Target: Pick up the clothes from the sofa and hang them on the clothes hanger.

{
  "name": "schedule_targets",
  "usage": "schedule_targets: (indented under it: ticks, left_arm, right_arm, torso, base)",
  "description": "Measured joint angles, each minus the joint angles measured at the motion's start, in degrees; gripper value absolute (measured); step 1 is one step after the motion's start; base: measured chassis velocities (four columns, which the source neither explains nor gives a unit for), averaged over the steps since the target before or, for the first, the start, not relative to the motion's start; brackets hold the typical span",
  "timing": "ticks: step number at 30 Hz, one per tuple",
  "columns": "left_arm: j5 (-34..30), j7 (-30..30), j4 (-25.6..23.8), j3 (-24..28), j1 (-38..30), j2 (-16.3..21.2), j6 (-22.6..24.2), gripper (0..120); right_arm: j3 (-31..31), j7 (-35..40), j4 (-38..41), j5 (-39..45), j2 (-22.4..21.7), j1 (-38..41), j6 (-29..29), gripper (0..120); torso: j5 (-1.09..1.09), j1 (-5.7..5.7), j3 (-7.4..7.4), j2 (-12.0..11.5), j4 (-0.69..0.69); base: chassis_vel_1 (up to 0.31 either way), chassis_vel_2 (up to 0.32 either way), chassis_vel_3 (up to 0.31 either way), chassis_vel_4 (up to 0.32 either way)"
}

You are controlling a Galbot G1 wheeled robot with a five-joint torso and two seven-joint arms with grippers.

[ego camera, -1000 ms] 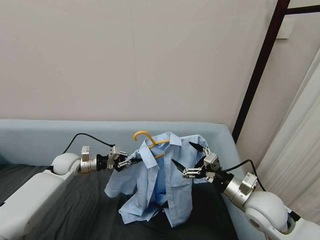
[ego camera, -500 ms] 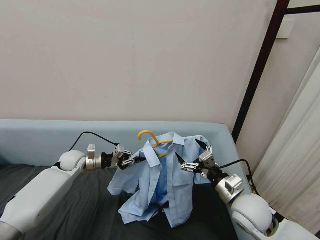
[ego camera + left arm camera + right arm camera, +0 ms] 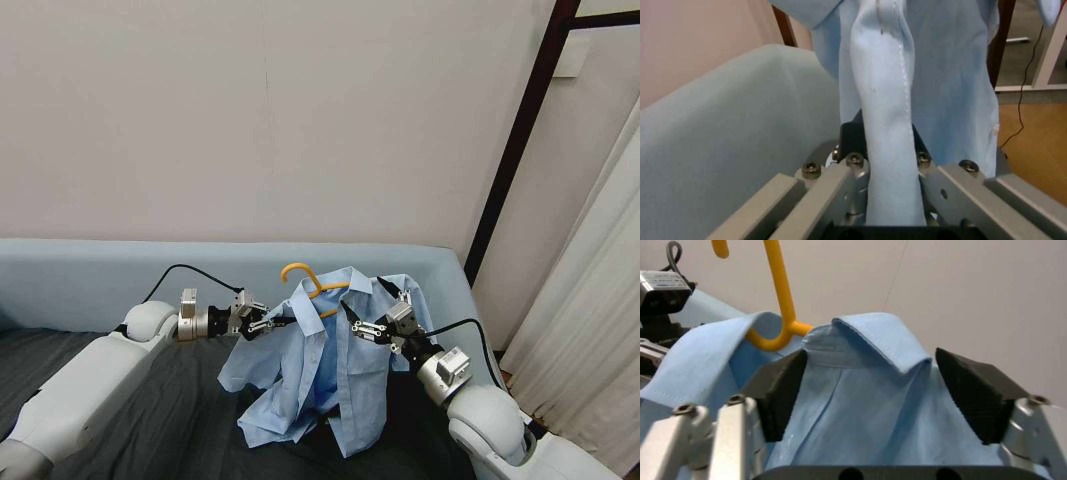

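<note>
A light blue shirt [image 3: 335, 375] hangs on a yellow hanger [image 3: 298, 274], held up over the sofa. My left gripper [image 3: 264, 325] is shut on a fold of the shirt's shoulder, and in the left wrist view the fabric [image 3: 885, 115] runs down between its fingers [image 3: 848, 165]. My right gripper [image 3: 378, 312] is open at the shirt's other shoulder. In the right wrist view its black pads [image 3: 781, 390] stand wide on either side of the collar [image 3: 870, 332], with the hanger's hook [image 3: 777, 295] just beyond.
The sofa's pale blue backrest [image 3: 90, 270] runs behind the shirt, and its dark grey seat [image 3: 170, 420] lies below. A dark rack post [image 3: 515, 140] rises at the right beside a white curtain [image 3: 600, 310]. A plain wall stands behind.
My right gripper has moved up and left, closing in on the shirt's collar. The left gripper, shirt and hanger have shifted slightly to the right.
</note>
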Motion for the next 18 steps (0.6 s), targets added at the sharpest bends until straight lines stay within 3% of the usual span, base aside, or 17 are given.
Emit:
schedule_targets:
  ticks: [2,6,8,18]
  left_arm:
    - [0.06,0.03,0.05,0.04,-0.06,-0.07,0.00,2]
    - [0.23,0.22,0.09,0.11,-0.18,-0.09,0.00,2]
    - [0.28,0.27,0.09,0.11,-0.18,-0.06,0.00,2]
    - [0.63,0.73,-0.48,-0.43,0.18,0.27,-0.05,2]
  right_arm:
    - [0.07,-0.33,-0.24,-0.04,0.09,0.16,0.33,69]
    - [0.15,-0.59,-0.83,-0.07,0.68,0.90,1.24,49]
    - [0.16,-0.59,-0.88,-0.07,0.90,1.08,1.44,46]
    - [0.62,-0.64,-0.25,0.00,0.80,0.45,1.89,6]
  torso:
    - [0.00,0.00,0.00,0.00,0.00]
    - [0.00,0.00,0.00,0.00,0.00]
    - [0.00,0.00,0.00,0.00,0.00]
    - [0.00,0.00,0.00,0.00,0.00]
  base:
    - [0.000,0.000,0.000,0.000]
    - [0.000,0.000,0.000,0.000]
    - [0.000,0.000,0.000,0.000]
    - [0.000,0.000,0.000,0.000]
